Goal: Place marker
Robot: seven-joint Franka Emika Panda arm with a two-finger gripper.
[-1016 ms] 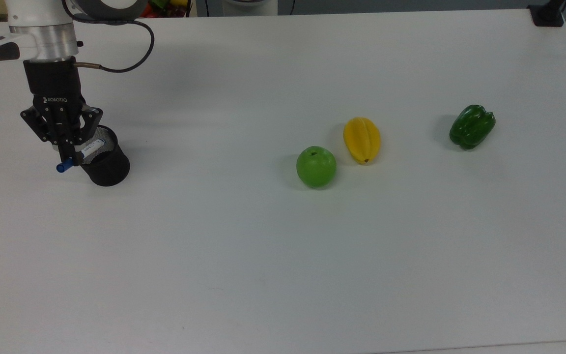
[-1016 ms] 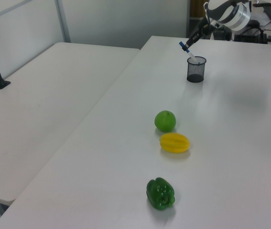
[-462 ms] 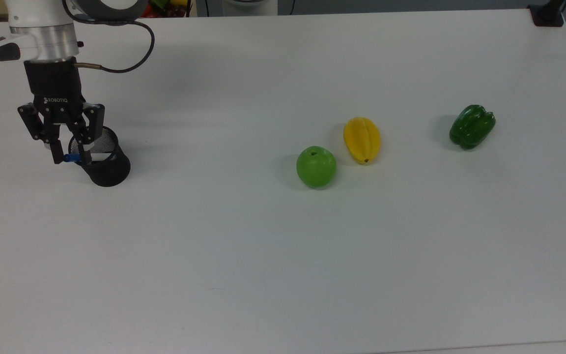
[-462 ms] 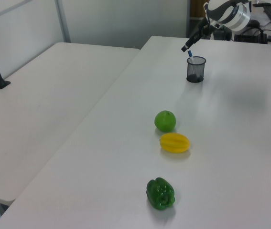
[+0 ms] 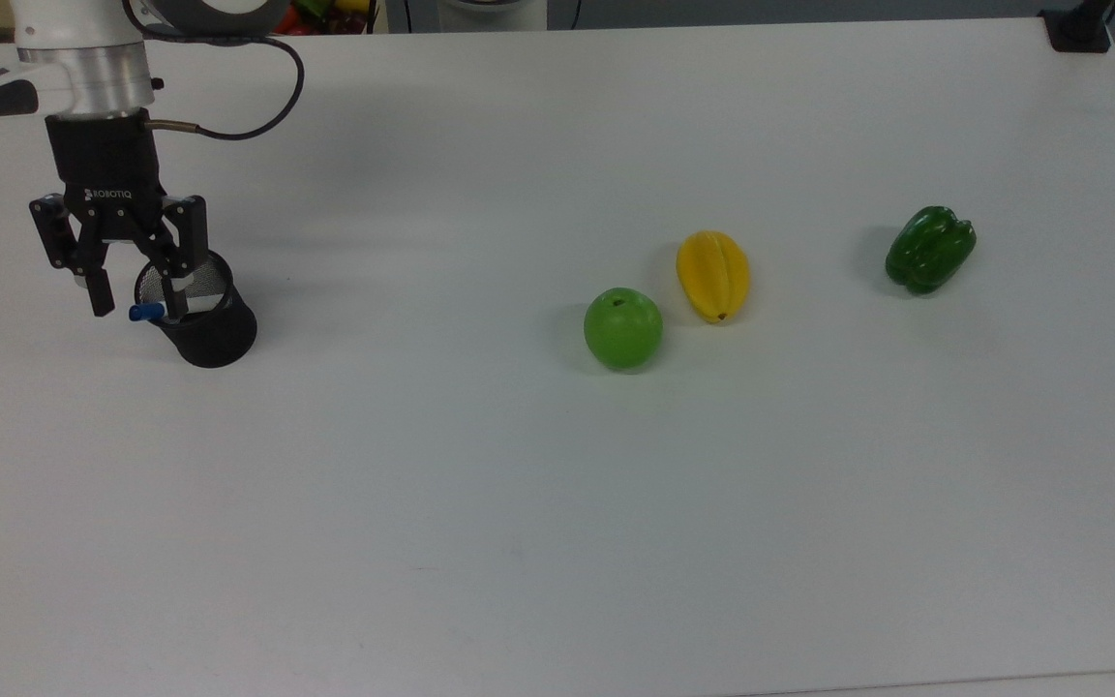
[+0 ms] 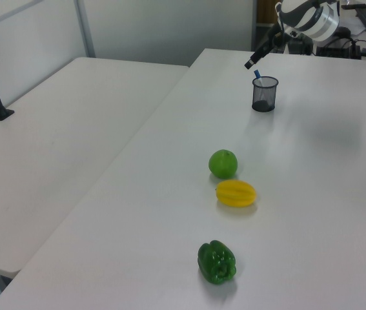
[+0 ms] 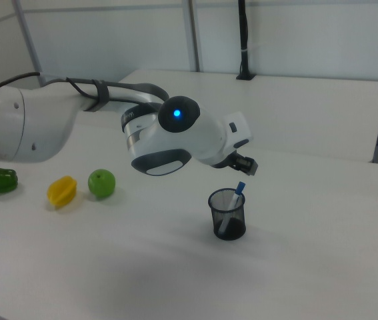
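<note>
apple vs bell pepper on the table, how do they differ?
The apple is round, smooth and light green; the bell pepper is lobed, lumpy and dark green. The apple sits right beside the yellow star fruit; the bell pepper lies apart, further toward the top view's right. Both rest on the white table.

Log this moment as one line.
gripper: open above cup | marker: in mesh cup, leaning on rim, blue cap up | fruit: untouched
</note>
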